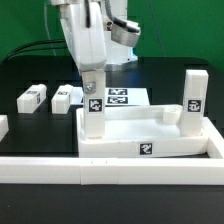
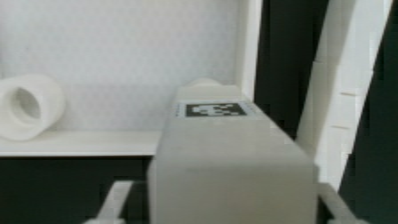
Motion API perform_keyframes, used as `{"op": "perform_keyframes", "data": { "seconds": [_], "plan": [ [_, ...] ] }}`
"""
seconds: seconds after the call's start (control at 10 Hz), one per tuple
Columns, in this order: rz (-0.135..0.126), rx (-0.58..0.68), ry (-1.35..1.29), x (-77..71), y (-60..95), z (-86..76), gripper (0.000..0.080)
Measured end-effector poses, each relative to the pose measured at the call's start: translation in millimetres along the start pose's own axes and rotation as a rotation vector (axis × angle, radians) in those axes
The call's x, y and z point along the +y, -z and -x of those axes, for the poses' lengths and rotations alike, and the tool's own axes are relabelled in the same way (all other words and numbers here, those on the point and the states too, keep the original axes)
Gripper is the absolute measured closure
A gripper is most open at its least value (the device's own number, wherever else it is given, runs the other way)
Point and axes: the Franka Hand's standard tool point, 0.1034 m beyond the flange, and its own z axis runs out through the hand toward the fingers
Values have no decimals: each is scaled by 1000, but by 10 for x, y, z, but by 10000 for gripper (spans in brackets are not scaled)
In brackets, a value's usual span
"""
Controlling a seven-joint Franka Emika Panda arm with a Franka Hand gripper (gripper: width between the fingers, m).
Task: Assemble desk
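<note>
White leg (image 1: 94,118) pinched upright by the pincer (image 1: 92,88), foot at a corner of the desk top (image 1: 120,130) just below it. Second leg (image 1: 192,95) upright at another corner, well apart from the pincer. Loose legs (image 1: 33,97) (image 1: 62,98) and marker board (image 1: 120,97) lying beyond, off the top.

Green backdrop (image 1: 20,25); black tabletop (image 1: 40,135)

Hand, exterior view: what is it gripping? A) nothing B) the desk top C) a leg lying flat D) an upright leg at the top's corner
D: the hand is shut on an upright leg standing at a corner of the desk top.
</note>
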Motion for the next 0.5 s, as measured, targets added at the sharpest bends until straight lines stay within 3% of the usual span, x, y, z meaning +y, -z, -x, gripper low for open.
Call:
{"op": "perform_keyframes", "data": {
  "seconds": [0.4,0.5],
  "plan": [
    [-2,0,-77,-2,-6,-1,490],
    [1,0,-38,0,-8,-1,307]
  ]
}}
